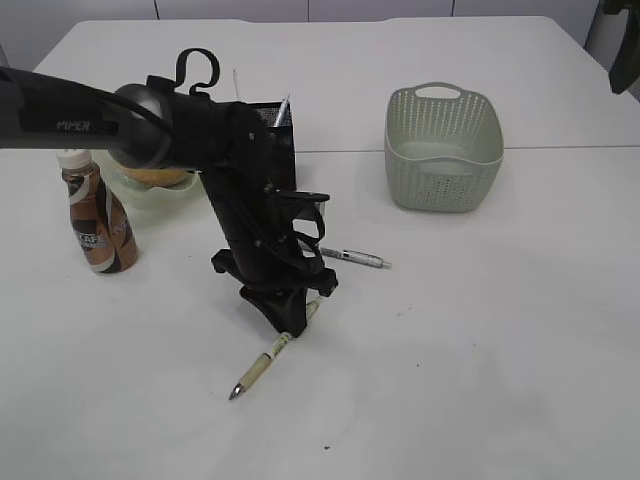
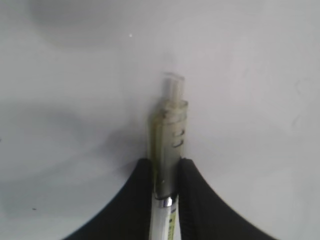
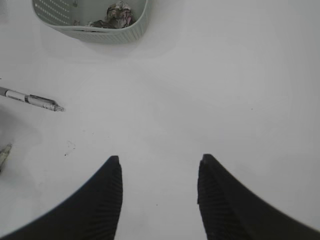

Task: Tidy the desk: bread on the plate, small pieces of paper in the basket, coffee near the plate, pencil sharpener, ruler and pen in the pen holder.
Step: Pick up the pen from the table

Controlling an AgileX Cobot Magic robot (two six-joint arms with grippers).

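My left gripper (image 1: 296, 322) is down at the table and shut on a pale pen with an olive cap (image 1: 262, 365). In the left wrist view the jaws (image 2: 166, 167) clamp the pen (image 2: 170, 127) near its cap end. A silver pen (image 1: 356, 258) lies just right of that arm and also shows in the right wrist view (image 3: 31, 99). The black pen holder (image 1: 281, 128) stands behind the arm. Bread lies on a light green plate (image 1: 135, 192), mostly hidden by the arm. The coffee bottle (image 1: 97, 215) stands beside the plate. My right gripper (image 3: 160, 160) is open and empty above bare table.
The pale green basket (image 1: 443, 145) stands at the back right and holds crumpled paper (image 3: 117, 12). Part of the right arm (image 1: 625, 45) shows at the top right corner. A seam between tables runs behind the basket.
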